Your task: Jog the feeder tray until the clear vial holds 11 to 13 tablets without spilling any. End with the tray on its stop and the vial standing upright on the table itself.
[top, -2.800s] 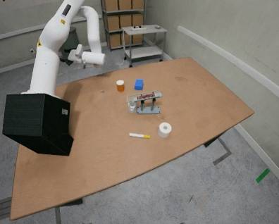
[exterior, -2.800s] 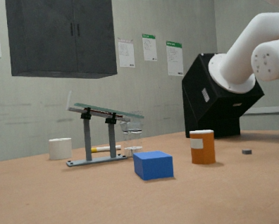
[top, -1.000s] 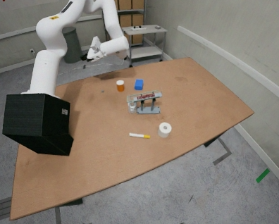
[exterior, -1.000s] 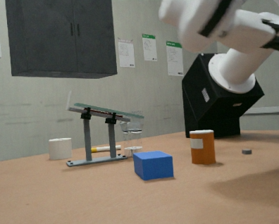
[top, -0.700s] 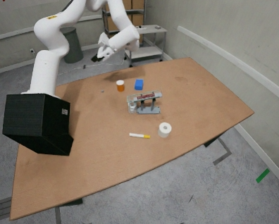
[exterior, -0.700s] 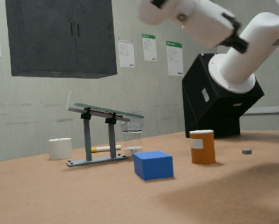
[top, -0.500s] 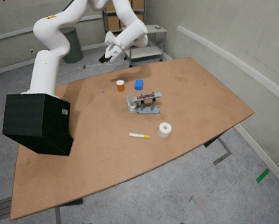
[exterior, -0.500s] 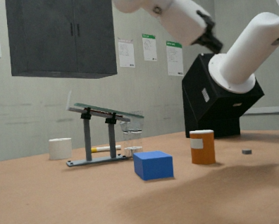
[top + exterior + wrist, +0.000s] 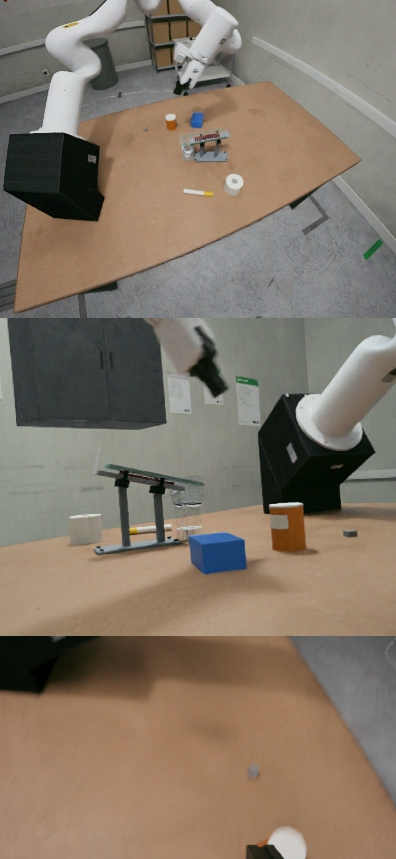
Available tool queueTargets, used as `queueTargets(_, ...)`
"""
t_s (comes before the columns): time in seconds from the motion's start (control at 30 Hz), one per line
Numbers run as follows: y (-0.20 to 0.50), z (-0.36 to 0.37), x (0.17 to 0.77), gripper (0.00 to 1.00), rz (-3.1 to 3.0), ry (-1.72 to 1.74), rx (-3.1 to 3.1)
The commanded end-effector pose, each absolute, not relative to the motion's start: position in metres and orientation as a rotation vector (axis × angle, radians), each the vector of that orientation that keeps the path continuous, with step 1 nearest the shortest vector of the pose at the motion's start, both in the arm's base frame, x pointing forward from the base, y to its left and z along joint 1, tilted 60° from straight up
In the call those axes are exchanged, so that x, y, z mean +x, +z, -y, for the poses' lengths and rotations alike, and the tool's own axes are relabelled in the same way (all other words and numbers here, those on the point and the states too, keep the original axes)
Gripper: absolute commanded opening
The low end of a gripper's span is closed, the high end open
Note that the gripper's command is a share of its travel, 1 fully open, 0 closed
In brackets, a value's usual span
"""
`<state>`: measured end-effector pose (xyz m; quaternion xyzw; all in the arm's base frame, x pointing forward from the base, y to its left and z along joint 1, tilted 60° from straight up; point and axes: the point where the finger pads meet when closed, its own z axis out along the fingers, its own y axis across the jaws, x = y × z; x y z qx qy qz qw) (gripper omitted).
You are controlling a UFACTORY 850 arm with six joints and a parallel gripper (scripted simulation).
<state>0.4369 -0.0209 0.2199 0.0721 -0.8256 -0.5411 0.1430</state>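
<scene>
The feeder tray [image 9: 205, 136] is a clear sloped tray with reddish tablets, on a grey two-post stand [image 9: 211, 156] in the middle of the table; it also shows in the exterior view [image 9: 145, 475]. The clear vial [image 9: 187, 152] stands upright on the table under the tray's low end, also seen in the exterior view [image 9: 189, 514]. My gripper [image 9: 181, 88] is shut and empty, high above the table's far edge, well away from the tray; it shows in the exterior view [image 9: 212, 374]. A fingertip [image 9: 263, 852] shows at the wrist view's bottom edge.
An orange pill bottle with a white cap [image 9: 171, 121] and a blue block [image 9: 197, 119] stand behind the tray. A white roll [image 9: 233, 184] and a white-and-yellow marker [image 9: 198, 192] lie in front. A small grey piece [image 9: 254, 771] lies on the table. My black base box [image 9: 52, 175] is at the left.
</scene>
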Motion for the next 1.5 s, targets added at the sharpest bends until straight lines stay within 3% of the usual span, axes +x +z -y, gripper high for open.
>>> queueTargets(0.0, 0.201, 0.041, 0.484, 0.00, 2.483, -1.582, 0.109)
queueTargets(0.5, 0.143, 0.117, 0.636, 0.00, 2.774, -1.618, -0.223)
queueTargets(1.47, 0.120, 0.104, 0.664, 0.00, 2.817, -1.618, -0.276)
